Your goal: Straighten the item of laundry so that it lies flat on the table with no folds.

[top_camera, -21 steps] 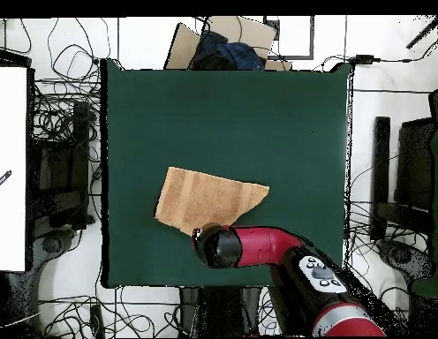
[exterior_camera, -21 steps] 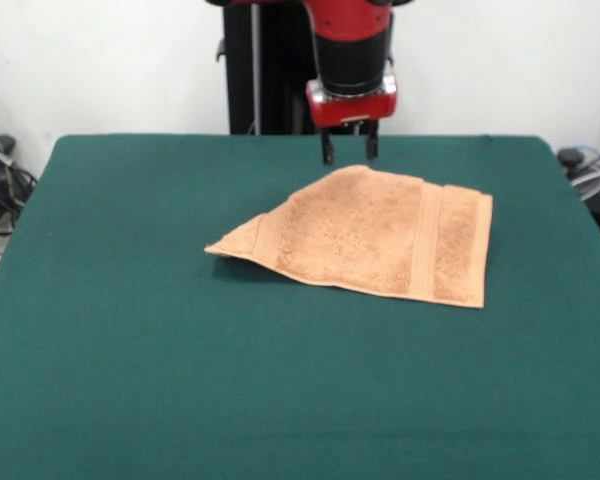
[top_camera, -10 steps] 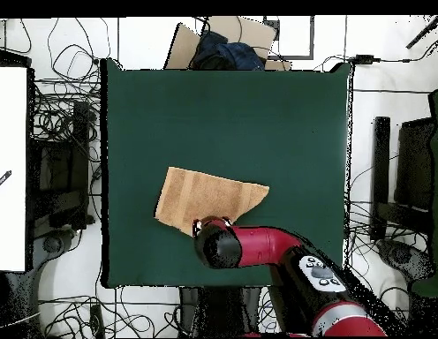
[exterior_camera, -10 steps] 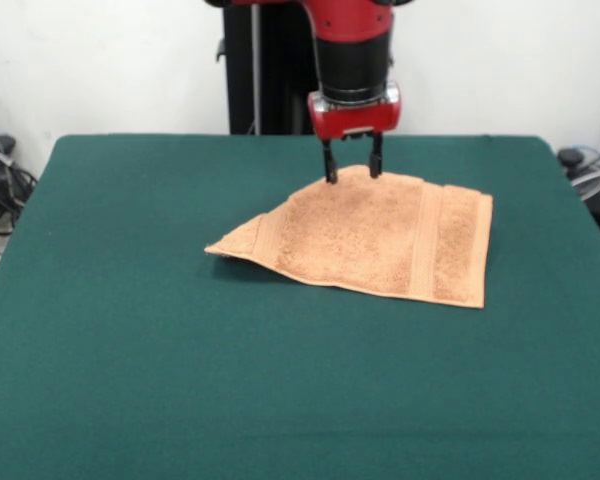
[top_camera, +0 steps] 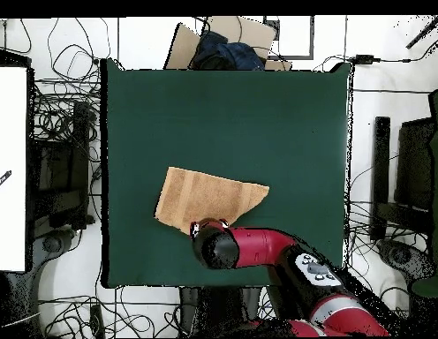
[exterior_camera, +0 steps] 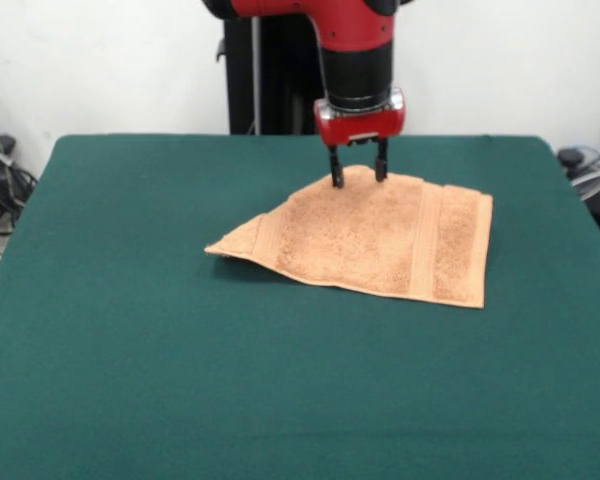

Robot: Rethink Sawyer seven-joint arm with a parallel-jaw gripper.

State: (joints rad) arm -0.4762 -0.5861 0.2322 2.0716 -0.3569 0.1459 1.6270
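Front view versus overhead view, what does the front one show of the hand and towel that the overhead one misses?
Only the front view shows the hand open, its two fingers at the towel's far edge, and the towel's lifted folded corner. Only the overhead view shows the towel from straight above, with the arm covering the hand. Both show the towel not yet flat.

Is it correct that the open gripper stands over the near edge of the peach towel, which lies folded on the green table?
Not quite. The front view shows the open gripper at the far edge of the towel, the edge next to the robot, not the near one. The rest holds: the towel lies with one corner folded on the green table.
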